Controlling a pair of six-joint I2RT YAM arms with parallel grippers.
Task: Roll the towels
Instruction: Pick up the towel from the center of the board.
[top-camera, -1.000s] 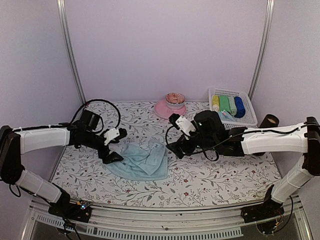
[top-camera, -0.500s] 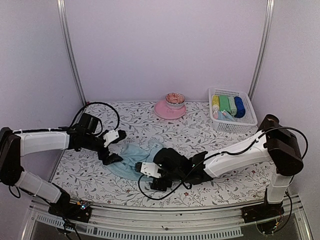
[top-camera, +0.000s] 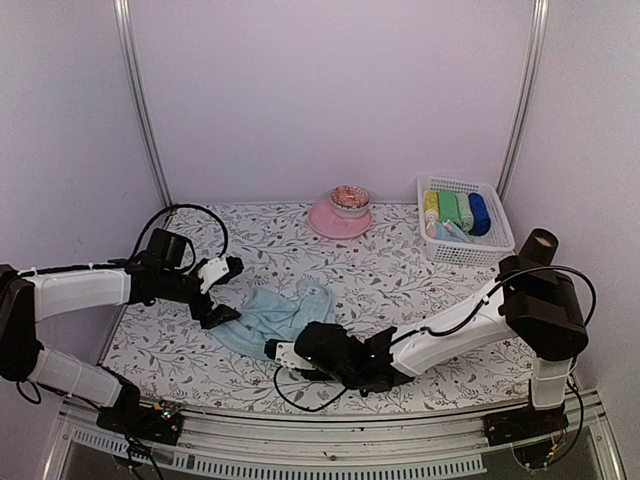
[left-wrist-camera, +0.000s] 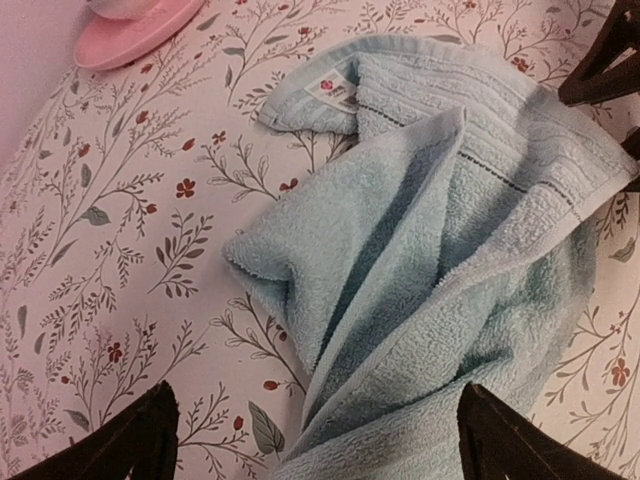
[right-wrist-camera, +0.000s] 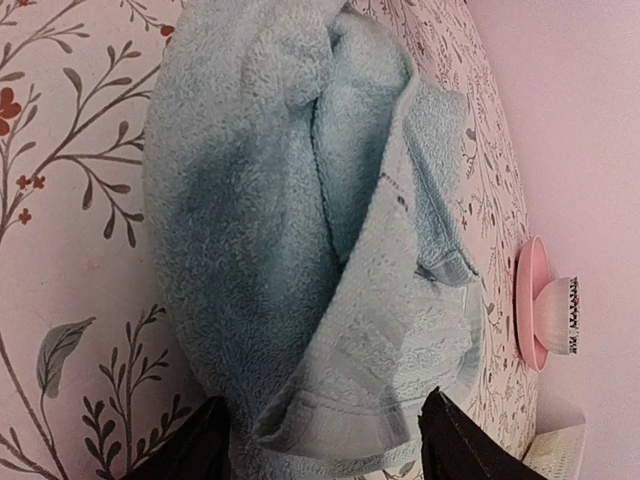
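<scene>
One pale blue towel (top-camera: 285, 308) lies crumpled and folded on the flowered table (top-camera: 430, 280), its label corner towards the pink plate. My left gripper (top-camera: 226, 291) is open at its left edge; in the left wrist view the towel (left-wrist-camera: 430, 250) covers only the right part of the span between the dark fingers (left-wrist-camera: 125, 450). My right gripper (top-camera: 277, 351) sits low at the towel's near edge. In the right wrist view a hemmed corner of the towel (right-wrist-camera: 300, 230) lies between its fingers (right-wrist-camera: 455, 445), which stand apart without pinching the cloth.
A pink plate (top-camera: 325, 222) with a small bowl (top-camera: 350, 197) stands at the back centre. A white basket (top-camera: 497, 238) at the back right holds several rolled cloths (top-camera: 450, 208) in yellow, green and blue. A dark cylinder (top-camera: 538, 241) stands right of the basket.
My right arm swung from the towel's right side round to its near edge and dropped low, its jaws narrowing over the hemmed corner. The left gripper drifted slightly left, still open.
</scene>
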